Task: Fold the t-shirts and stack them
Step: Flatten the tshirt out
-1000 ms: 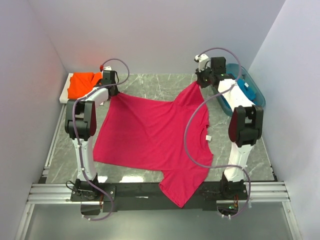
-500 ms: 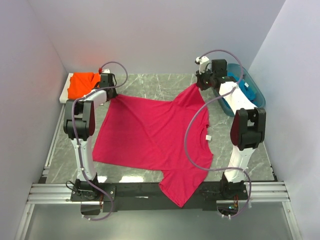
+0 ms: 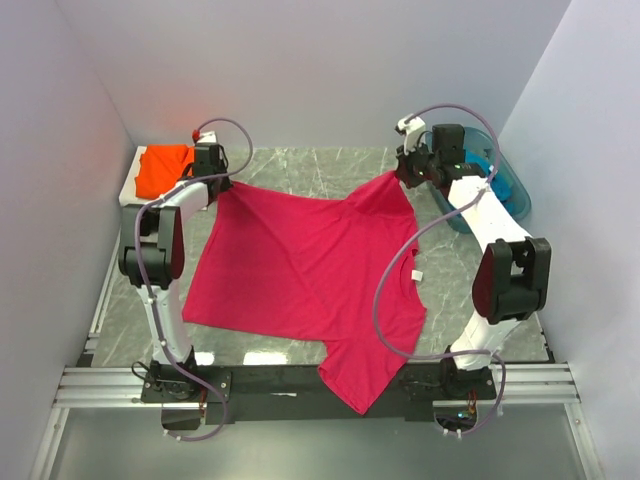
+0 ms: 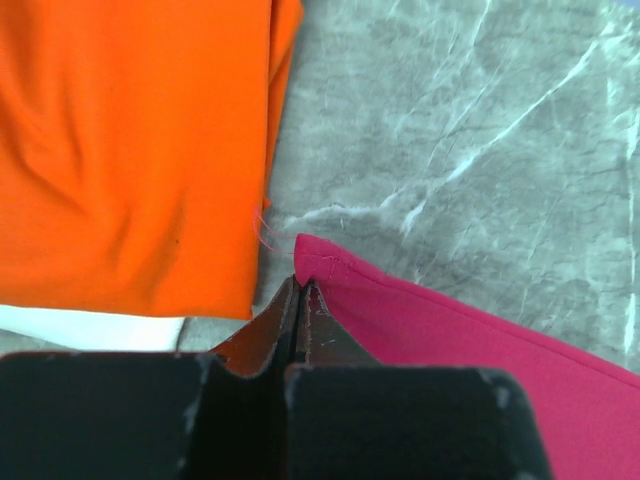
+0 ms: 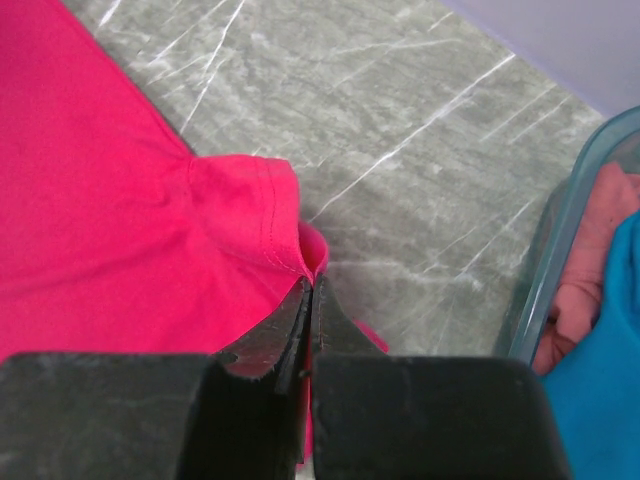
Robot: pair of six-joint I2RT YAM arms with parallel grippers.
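Over grey marble table point(image 3: 300, 172), left gripper point(image 4: 301, 292) and right gripper point(image 5: 309, 290) pinch magenta t-shirt point(image 3: 300, 262).

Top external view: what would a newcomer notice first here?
The magenta-red t-shirt lies spread across the middle, its far edge pinched at both ends by the left gripper and the right gripper. An orange t-shirt lies at the far left, and a teal basket holding clothes sits at the far right.

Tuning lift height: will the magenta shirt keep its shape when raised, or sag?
Likely sags: the magenta shirt lies limp and creased between left gripper and right gripper. Probably light: thin fabric, pinched at two corners.
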